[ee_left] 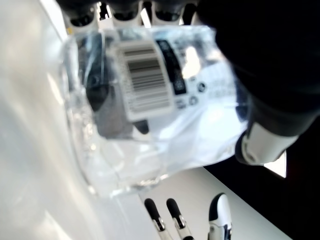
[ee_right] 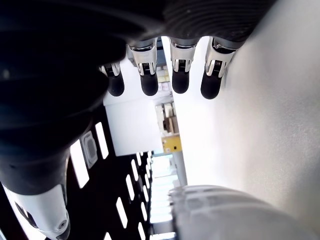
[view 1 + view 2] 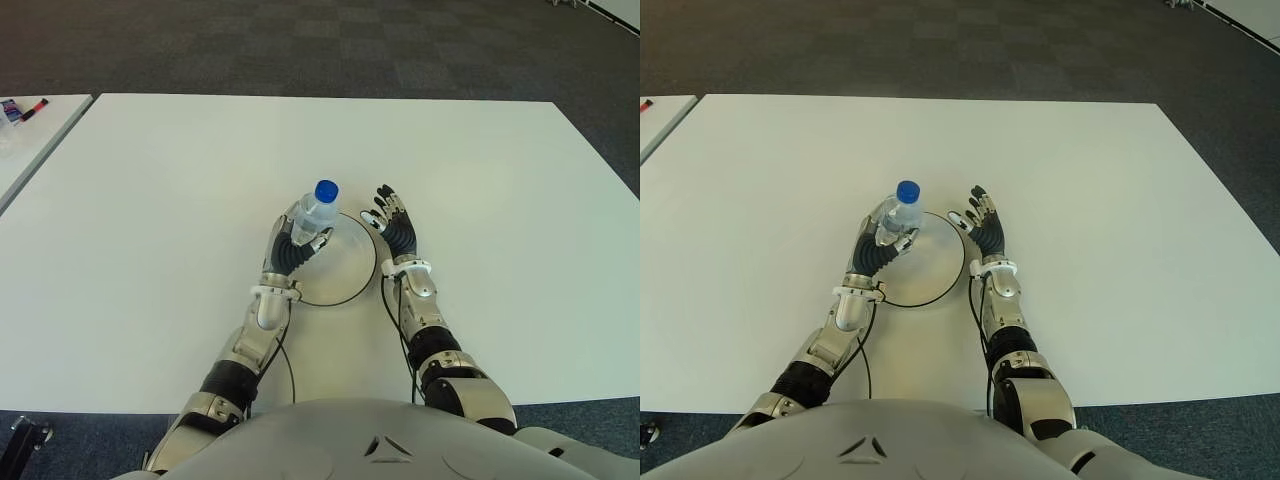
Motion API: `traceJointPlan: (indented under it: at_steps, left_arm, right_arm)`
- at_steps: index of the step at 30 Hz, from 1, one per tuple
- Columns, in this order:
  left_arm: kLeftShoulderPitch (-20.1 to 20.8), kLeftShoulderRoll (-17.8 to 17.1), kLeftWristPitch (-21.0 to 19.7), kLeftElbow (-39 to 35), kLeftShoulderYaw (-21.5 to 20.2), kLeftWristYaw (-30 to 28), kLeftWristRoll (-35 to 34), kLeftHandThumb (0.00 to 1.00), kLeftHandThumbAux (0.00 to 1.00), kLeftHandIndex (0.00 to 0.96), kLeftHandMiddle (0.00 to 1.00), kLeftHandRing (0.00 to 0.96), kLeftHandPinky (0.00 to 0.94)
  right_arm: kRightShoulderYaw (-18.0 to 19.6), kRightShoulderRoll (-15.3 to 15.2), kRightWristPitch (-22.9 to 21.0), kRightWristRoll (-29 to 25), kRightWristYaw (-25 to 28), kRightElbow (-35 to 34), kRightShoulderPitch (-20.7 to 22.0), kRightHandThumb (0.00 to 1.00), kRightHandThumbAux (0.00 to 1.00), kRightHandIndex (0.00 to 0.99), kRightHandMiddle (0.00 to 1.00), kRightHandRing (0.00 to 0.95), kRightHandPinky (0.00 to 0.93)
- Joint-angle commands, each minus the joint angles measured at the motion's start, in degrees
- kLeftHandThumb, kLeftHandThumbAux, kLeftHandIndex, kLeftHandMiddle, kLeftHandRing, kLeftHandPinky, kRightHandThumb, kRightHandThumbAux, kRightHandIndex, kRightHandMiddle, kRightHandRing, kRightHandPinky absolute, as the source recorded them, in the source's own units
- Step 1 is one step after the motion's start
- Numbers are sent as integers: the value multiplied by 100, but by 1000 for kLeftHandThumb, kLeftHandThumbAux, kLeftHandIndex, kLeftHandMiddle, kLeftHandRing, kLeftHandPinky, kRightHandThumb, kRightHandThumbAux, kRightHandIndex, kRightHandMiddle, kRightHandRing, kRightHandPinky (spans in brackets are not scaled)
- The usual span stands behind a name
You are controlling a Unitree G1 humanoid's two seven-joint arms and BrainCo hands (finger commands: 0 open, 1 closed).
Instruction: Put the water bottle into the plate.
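Fingers [image 3: 291, 251] of left hand [image 3: 292, 247] clasping water bottle [image 3: 317, 208] over plate [image 3: 350, 262] (empty), right hand [image 3: 394, 225] spread

Surface [image 3: 150, 180] bare toward its far edge and both side edges. Near the middle, right robot hand [image 3: 395, 222] stands just beside the plate [image 3: 350, 270], blocking that side.
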State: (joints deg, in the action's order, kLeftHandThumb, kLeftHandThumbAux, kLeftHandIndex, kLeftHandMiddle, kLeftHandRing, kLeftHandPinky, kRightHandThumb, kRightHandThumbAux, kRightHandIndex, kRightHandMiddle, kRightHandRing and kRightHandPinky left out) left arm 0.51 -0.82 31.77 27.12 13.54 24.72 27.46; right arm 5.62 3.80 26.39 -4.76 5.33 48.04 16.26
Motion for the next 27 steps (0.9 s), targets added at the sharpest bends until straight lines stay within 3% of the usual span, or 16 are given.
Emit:
traceJointPlan:
  at_steps: [1,12,27]
  left_arm:
    - [-33,-142,-86,32,56,142,238,71,447,2,2,2,1]
    - [-112,-205,-440,-179,132,84,322,120,353,0,0,0,0]
    - [-192,-249,-638,-359,194,-21,263,130,315,0,0,0,0]
  right_arm:
    - [29,94,-394,-33,-79,335,-271,161,711,45,45,53,114]
    - [52,106,-372,-70,-48,351,-267,162,720,43,45,53,113]
    - [41,105,-316,-40,-79,368,-266,151,729,42,44,52,111]
